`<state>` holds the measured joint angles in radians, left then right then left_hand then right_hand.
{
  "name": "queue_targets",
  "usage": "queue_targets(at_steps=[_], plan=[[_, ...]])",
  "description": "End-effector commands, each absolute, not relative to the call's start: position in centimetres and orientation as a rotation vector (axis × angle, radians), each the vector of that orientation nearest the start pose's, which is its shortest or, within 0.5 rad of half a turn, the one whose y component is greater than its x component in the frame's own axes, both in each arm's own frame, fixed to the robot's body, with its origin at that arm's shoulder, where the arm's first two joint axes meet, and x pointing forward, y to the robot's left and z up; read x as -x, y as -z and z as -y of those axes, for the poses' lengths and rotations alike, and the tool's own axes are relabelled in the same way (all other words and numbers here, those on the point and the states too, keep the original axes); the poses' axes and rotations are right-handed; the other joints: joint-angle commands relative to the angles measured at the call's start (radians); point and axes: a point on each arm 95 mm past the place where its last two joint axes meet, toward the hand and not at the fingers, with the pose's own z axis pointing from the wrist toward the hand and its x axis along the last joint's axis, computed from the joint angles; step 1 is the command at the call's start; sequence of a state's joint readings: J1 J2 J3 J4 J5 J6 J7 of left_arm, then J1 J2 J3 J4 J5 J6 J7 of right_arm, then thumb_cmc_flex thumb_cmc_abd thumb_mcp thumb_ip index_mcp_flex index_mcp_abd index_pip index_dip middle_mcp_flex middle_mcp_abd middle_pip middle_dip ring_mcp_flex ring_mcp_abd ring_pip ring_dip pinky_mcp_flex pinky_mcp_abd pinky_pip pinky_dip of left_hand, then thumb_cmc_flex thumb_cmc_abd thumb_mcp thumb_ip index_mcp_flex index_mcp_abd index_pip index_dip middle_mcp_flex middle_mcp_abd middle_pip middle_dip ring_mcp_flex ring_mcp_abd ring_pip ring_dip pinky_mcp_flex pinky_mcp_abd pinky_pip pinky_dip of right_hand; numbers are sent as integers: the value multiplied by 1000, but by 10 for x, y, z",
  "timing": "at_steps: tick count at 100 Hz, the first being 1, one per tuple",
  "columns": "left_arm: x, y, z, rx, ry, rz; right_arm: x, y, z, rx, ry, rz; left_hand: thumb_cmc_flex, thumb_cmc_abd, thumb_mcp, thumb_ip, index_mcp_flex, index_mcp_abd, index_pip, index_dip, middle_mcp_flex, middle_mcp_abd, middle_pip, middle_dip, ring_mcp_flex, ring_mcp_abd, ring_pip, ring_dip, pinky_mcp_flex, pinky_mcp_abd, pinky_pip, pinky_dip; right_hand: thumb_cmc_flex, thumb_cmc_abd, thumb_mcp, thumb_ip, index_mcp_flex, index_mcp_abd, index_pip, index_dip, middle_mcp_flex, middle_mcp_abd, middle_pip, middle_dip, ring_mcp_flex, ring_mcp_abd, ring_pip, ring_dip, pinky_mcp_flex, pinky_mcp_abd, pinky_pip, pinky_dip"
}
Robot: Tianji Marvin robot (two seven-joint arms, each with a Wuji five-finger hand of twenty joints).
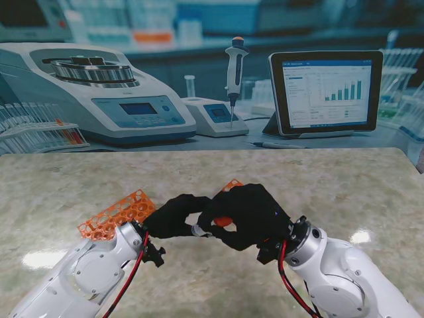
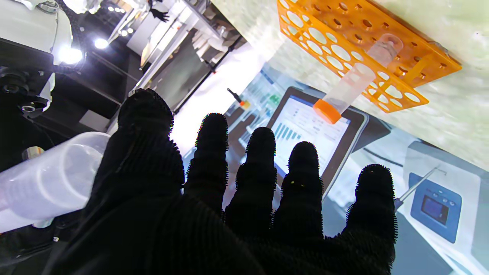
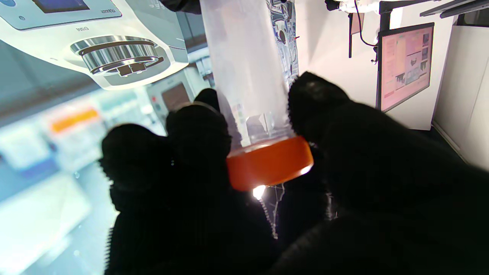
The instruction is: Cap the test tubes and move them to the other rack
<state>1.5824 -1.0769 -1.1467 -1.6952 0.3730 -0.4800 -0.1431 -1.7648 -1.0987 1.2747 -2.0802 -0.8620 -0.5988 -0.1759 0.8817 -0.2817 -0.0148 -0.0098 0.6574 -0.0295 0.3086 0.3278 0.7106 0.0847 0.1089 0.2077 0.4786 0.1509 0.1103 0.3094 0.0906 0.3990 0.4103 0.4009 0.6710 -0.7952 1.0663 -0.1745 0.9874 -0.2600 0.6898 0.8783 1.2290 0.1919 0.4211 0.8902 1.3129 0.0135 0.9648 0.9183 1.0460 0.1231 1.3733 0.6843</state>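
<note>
Part open, the left robot hand does not hold the clear tube, which is outside its thumb, while its four other fingers stand spread and straight in the left wrist view. Behind that arm, on the left of the worktop, lies one orange rack; the left wrist view shows an orange rack with one already capped tube standing in it, though I cannot tell which rack that is.

In the middle, the two hands meet well above the worktop. The right robot hand is closed on the orange cap, thumb on one side and fingers on the other, with the cap seated at the tube's mouth. A second orange rack peeks out behind it.

To cap well, I judge the right hand should keep the cap square to the tube's axis and turn, while the left holds steady; a tilted cap could cross-thread.
</note>
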Motion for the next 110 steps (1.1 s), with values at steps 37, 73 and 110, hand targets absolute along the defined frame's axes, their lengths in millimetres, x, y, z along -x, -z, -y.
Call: queue_targets(at_steps=[37, 73, 110], plan=[[-363, 293, 65, 1369, 2333, -1611, -282, 179, -77, -526, -2407, -1411, -1, 15, 12, -11, -11, -30, -21, -17, -40, -1, -18, -26, -44, -7, -24, -27, -22, -15, -83, -41, 155, 138, 274, 155, 103, -75, 108, 49, 136, -292, 175, 37, -7, -35, 12, 4, 19, -17, 14, 28], [-364, 293, 61, 1375, 2310, -1605, -278, 179, -72, -534, -2376, -1432, 7, 13, 13, -11, -11, -34, -19, -18, -40, -2, -17, -27, -49, -13, -25, -31, -21, -17, -98, -34, 155, 138, 273, 154, 103, -74, 108, 50, 135, -290, 175, 38, -7, -34, 12, 5, 18, -17, 13, 29], [-365, 292, 55, 1373, 2298, -1588, -279, 183, -64, -572, -2305, -1481, 1, 26, 12, -11, -18, -29, -28, -25, -51, 1, -24, -34, -58, -2, -34, -41, -33, -21, -136, -46, 155, 139, 272, 154, 104, -74, 105, 49, 135, -284, 176, 40, -7, -35, 14, 7, 19, -18, 14, 31]])
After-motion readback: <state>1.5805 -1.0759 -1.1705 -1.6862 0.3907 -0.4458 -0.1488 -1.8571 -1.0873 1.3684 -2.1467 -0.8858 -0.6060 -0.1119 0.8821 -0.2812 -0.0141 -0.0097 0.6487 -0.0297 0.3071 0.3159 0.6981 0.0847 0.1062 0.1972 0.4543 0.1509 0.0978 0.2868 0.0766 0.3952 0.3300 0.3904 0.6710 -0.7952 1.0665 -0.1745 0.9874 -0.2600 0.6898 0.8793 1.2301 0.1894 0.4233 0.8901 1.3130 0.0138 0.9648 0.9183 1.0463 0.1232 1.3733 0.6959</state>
